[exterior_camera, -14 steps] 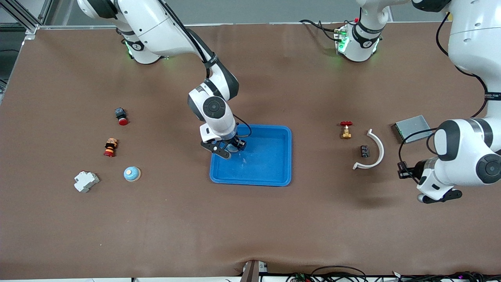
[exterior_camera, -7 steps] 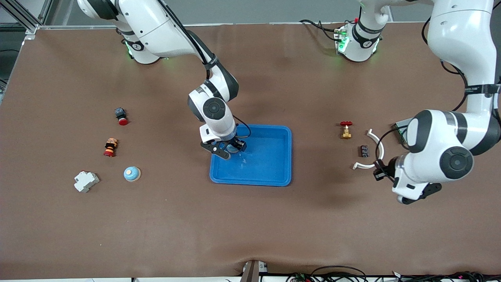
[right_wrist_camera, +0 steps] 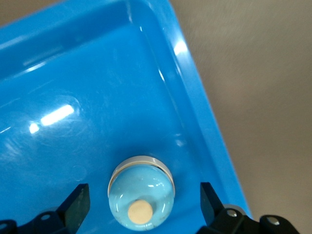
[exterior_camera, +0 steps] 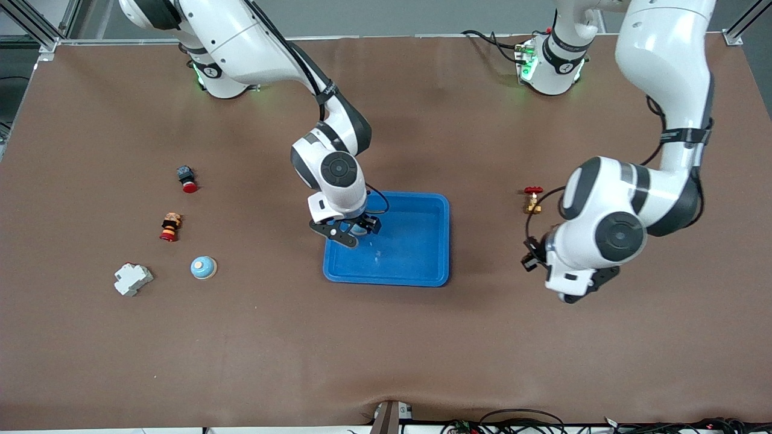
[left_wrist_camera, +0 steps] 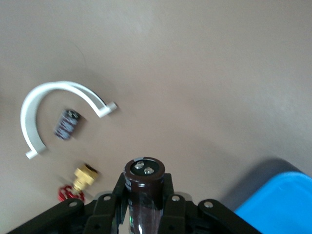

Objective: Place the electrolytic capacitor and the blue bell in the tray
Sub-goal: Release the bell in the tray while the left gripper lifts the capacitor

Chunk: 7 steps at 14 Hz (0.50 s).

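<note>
Right gripper (exterior_camera: 348, 232), over the blue tray (exterior_camera: 422, 265), has just spread its jaws; blue bell (right_wrist_camera: 141, 193) now rests inside, apparently free. Left gripper (left_wrist_camera: 145, 207) has swung trayward past the valve (exterior_camera: 532, 201), clamped on an electrolytic capacitor (left_wrist_camera: 144, 183). Path looks clear.

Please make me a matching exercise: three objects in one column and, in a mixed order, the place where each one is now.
Objects:
1. blue bell under the right claw
2. large electrolytic capacitor
3. small capacitor

Places:
A. gripped in the left claw
B. on the table, inside the white clip and its curve
C. in the tray

Pairs: 1-C, 2-A, 3-B
</note>
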Available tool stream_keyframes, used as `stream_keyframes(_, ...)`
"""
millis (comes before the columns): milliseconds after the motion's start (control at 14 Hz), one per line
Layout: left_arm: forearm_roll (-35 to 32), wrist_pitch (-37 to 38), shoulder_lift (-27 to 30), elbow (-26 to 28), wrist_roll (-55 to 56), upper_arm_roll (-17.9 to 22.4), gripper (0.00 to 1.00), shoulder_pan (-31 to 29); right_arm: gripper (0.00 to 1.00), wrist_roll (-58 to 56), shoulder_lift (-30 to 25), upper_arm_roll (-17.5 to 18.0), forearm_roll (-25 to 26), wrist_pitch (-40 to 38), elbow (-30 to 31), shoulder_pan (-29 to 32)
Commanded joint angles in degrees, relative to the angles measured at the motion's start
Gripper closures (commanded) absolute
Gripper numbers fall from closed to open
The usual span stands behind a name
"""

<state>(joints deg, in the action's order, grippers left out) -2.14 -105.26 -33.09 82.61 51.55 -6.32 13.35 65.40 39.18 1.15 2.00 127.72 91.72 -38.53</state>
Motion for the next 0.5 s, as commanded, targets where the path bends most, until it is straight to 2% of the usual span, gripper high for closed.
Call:
stream_keyframes(0, 0.9, 1.2, -0.1, -0.5, 4.9, 0.6, 1.00, 3.6, 0.00, -6.7, -0.6, -0.1, 1.4, -6.4, -3.1, 2.4)
stream_keyframes(285, 2.2, 0.6, -2.3, -0.4, 11.1, 0.6, 1.00, 9.2, 0.00, -16.3, -5.0, -0.2, 1.5, -7.1, 0.5, 9.5)
stream_keyframes(427, 2.1, 0.1, -3.9, -0.4, 13.6, 0.6, 1.00, 11.1, 0.00, -25.5, -7.4, -0.1, 1.7, -6.0, 3.8, 13.8)
